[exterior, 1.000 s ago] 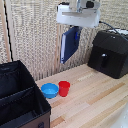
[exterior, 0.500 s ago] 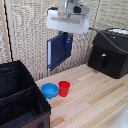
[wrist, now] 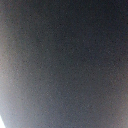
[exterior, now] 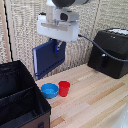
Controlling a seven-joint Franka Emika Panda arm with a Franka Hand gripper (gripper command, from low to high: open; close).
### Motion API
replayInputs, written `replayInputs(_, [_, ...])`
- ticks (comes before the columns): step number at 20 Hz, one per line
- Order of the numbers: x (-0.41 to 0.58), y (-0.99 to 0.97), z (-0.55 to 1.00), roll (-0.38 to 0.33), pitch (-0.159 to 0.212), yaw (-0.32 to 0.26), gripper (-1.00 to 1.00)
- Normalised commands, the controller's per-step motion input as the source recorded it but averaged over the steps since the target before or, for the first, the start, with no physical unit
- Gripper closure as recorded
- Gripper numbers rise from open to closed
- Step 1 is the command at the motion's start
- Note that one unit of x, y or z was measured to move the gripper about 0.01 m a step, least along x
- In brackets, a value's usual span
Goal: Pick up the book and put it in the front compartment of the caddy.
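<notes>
Wooden table [exterior: 95, 100]: claw [exterior: 59, 46] holds book [exterior: 47, 57] aloft; wrist view blank.

The desk [exterior: 95, 102] looks like pale, smooth wood planks with a light sheen. The caddy [exterior: 17, 95] is matt black fabric, soft-sided. The book [exterior: 47, 57] has a smooth navy cover, pretty matt. The red cup [exterior: 64, 88] and blue bowl [exterior: 49, 90] look like plastic, the black appliance [exterior: 111, 52] like hard plastic.

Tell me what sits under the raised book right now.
The book hangs from the gripper above the wooden table, near the blue bowl and the caddy. The wrist view shows only dark blur, so nothing more is visible.
</notes>
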Motion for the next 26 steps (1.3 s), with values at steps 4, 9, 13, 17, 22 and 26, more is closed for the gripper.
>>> replayInputs(4, [0.0,0.8,0.27,-0.001,-0.011,-0.128,1.0])
replayInputs(9, [0.0,0.78,0.42,-0.002,-0.004,-0.109,1.0])
replayInputs(13, [-0.034,0.77,0.51,-0.001,0.0,-0.073,1.0])
replayInputs(17, [-0.084,0.77,0.36,-0.016,0.031,-0.053,1.0])
replayInputs(22, [-0.09,0.74,0.23,-0.017,0.079,-0.053,1.0])
replayInputs(26, [-0.088,0.75,0.12,-0.058,0.108,-0.051,1.0])
